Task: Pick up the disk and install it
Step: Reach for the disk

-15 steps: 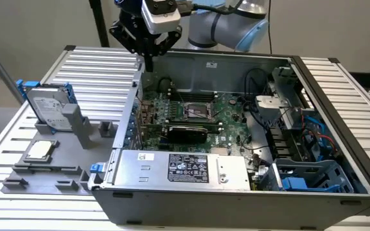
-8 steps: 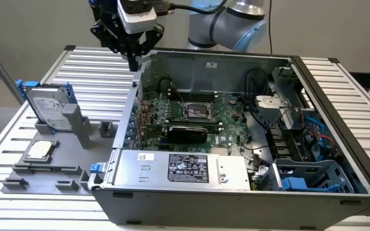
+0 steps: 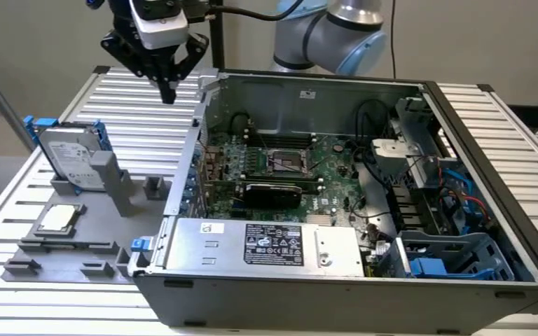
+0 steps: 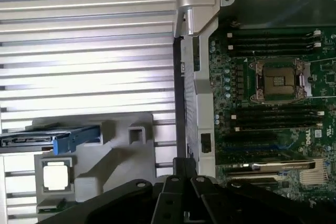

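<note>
The disk (image 3: 71, 159), a silver-grey hard drive with a white label in a blue carrier frame, stands upright in a grey holder at the exterior view's left. In the wrist view the disk (image 4: 50, 139) shows edge-on, its blue frame end towards the case. My gripper (image 3: 168, 94) hangs well above the slatted table, between the disk and the open computer case's (image 3: 344, 80) corner, its dark fingers drawn together to a point with nothing in them. In the wrist view the gripper (image 4: 181, 182) sits over the case's side wall.
A grey fixture plate (image 3: 73, 241) carries a small square silver chip (image 3: 59, 218). Inside the case lie the motherboard (image 3: 288, 164), a silver power supply (image 3: 269, 245) and a blue-grey drive cage (image 3: 456, 255). The arm's grey joints rise behind the case.
</note>
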You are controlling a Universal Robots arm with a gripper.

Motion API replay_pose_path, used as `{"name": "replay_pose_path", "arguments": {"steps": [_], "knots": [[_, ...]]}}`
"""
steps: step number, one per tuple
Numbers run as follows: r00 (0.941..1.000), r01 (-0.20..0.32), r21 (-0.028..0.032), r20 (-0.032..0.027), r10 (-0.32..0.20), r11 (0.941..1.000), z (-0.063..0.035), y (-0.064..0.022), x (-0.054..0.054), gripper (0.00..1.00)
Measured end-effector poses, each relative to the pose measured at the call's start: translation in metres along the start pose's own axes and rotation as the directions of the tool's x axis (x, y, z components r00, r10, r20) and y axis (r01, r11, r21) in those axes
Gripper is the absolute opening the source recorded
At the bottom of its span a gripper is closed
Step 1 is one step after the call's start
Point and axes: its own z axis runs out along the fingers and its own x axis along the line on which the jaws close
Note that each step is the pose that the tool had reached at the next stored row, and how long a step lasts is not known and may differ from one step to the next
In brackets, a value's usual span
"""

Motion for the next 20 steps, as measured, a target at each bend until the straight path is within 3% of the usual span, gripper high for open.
{"name": "replay_pose_path", "arguments": {"steps": [20], "knots": [[1.0, 0.0, -0.0001, 0.0001, 0.0, 1.0, 0.0038, -0.0055, 0.091, 0.0]]}}
